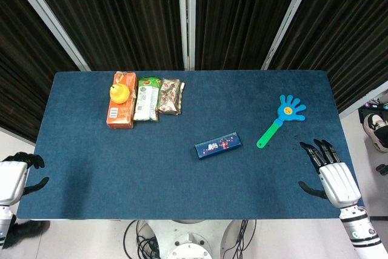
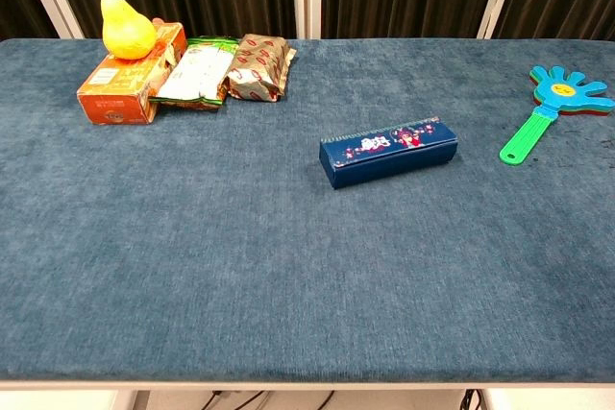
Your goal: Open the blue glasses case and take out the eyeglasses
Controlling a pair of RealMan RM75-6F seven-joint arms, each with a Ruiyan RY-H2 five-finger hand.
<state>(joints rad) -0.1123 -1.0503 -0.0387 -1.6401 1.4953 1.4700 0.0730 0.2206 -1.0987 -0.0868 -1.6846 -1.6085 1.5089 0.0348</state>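
Print on the glasses case (image 2: 388, 151) seems illegible.

Each hand is built with a white, smooth-shelled back and black fingers; the right hand (image 1: 332, 177) is seen most fully in the head view, while only part of the left hand (image 1: 15, 179) is shown at the frame's edge. A white wrist section with a ribbed, silvery ring is seen below the right hand. At the bottom centre of the head view, a rounded white base is seen, flanked by loose black cables.
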